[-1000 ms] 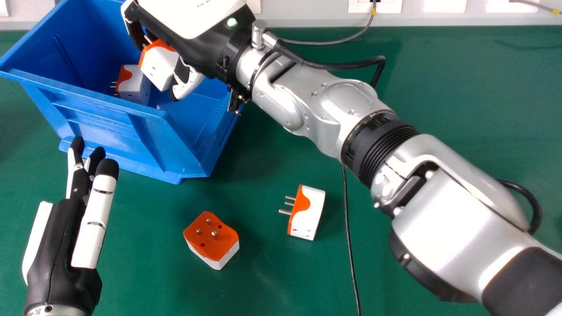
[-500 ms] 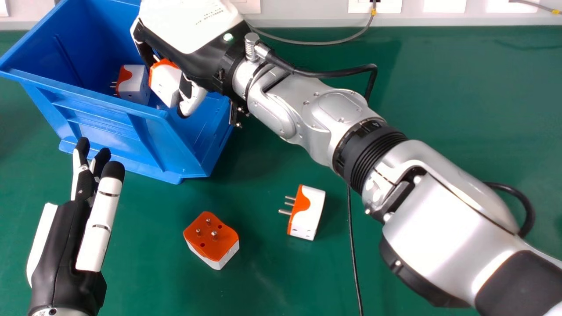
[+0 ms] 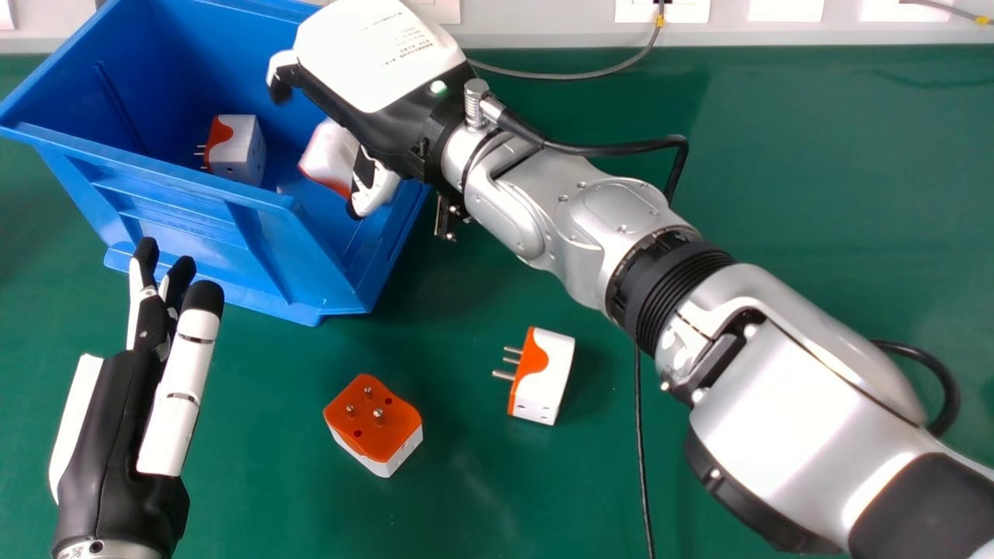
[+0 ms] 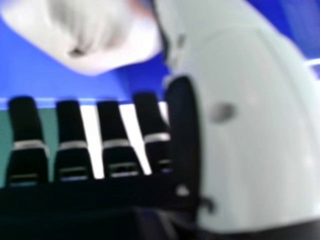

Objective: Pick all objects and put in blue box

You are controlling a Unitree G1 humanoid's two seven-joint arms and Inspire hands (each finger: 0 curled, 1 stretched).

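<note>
Where the right hand [image 3: 388, 58] stands over the blue box [image 3: 155, 165], its fingers are spread away from the thumb. One white-and-orange adapter [image 3: 330, 151] is within the box opening beside that thumb, apart from the fingertips; contact with the thumb cannot be confirmed. A second adapter [image 3: 242, 147] lies inside, nearer the left wall, with open room between the two. The near rim runs between both hands. The left hand [image 3: 116, 435], fingers extended, is near the box's outer wall. Two adapters, one prongs-up [image 3: 377, 427] and one on its side [image 3: 543, 376], rest on the bench [image 3: 776, 194], well apart.
</note>
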